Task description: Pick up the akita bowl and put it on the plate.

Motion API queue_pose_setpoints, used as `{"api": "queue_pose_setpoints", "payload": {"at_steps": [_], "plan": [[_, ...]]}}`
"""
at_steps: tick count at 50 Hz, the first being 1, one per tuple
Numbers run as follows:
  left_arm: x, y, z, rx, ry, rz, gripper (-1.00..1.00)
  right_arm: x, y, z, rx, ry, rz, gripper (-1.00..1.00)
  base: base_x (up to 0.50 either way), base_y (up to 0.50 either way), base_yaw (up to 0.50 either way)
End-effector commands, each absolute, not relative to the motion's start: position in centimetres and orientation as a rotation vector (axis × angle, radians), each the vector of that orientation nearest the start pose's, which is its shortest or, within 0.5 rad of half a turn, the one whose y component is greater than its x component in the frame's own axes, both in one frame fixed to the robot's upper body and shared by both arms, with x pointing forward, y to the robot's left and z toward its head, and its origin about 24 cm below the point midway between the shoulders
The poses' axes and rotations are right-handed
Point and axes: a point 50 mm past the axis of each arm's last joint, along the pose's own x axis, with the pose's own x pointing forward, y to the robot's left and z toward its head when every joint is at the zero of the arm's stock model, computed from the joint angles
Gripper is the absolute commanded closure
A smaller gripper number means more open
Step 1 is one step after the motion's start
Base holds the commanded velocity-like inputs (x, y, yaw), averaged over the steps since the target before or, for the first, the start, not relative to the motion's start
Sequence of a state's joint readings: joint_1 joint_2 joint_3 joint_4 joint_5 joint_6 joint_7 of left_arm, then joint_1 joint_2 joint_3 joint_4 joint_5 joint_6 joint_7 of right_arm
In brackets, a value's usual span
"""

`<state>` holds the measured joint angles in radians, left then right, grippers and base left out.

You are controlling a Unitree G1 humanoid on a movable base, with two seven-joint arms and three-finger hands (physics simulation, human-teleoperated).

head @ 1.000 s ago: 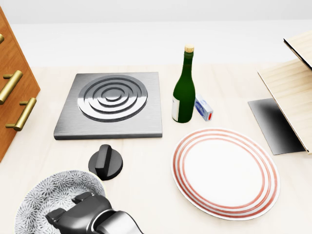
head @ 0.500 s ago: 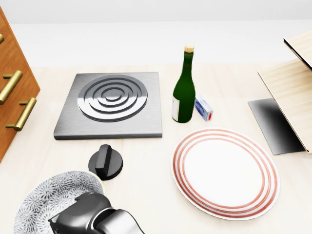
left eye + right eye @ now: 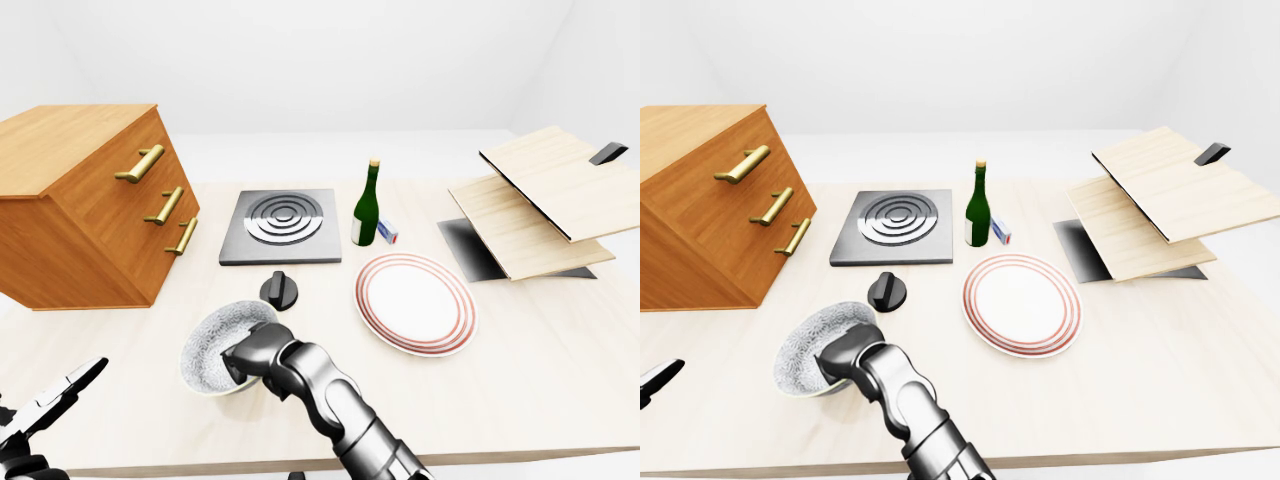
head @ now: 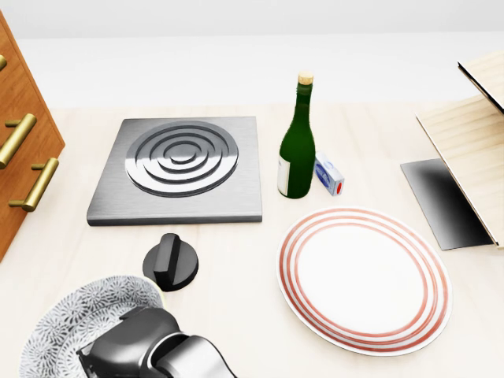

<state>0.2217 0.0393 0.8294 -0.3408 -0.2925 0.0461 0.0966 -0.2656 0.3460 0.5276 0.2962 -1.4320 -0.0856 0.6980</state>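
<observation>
The akita bowl [image 3: 213,338], white with a grey speckled pattern, sits near the table's lower left edge in the left-eye view. My right hand [image 3: 250,358] is at the bowl's right rim, its fingers curled shut over that rim and hiding part of it. In the head view the same hand [image 4: 130,350] covers the bowl's lower right. The plate [image 3: 415,302], white with red rings, lies to the bowl's right with nothing on it. My left hand [image 3: 45,405] hangs open at the bottom left corner, well away from the bowl.
A black knob [image 3: 279,290] lies just above the bowl, between it and a grey stove plate [image 3: 282,226]. A green wine bottle [image 3: 366,206] and a small blue box [image 3: 388,234] stand above the plate. A wooden drawer cabinet [image 3: 90,205] is left; stacked boards [image 3: 540,195] right.
My right hand's fingers, spread over the bowl's rim a second ago, have curled shut on it. The bowl has shifted slightly to the left. Nothing else moved.
</observation>
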Motion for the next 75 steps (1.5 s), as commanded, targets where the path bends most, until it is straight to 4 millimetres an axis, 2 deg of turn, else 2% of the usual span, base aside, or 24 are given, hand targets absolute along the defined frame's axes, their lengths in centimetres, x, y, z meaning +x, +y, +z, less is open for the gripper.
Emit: {"api": "queue_pose_setpoints", "payload": {"at_steps": [1, 39, 60, 75], "plan": [[11.9, 34.1, 9.2, -0.029, -0.210, 0.912, -1.00, 23.0, 7.3, 5.9, -1.392, -0.156, 1.114, 1.00, 0.00, 0.00, 0.00], [12.1, 34.1, 8.7, -0.028, -0.211, 0.914, -1.00, 24.0, 6.7, 8.8, -1.383, -0.241, 1.006, 1.00, 0.00, 0.00, 0.00], [11.9, 34.2, 8.8, -0.032, -0.214, 0.914, -1.00, 25.0, 5.6, 12.5, -1.355, -0.349, 0.871, 1.00, 0.00, 0.00, 0.00], [11.8, 34.2, 8.8, -0.031, -0.214, 0.916, -1.00, 26.0, 4.2, 12.9, -1.346, -0.333, 0.830, 1.00, 0.00, 0.00, 0.00]]}}
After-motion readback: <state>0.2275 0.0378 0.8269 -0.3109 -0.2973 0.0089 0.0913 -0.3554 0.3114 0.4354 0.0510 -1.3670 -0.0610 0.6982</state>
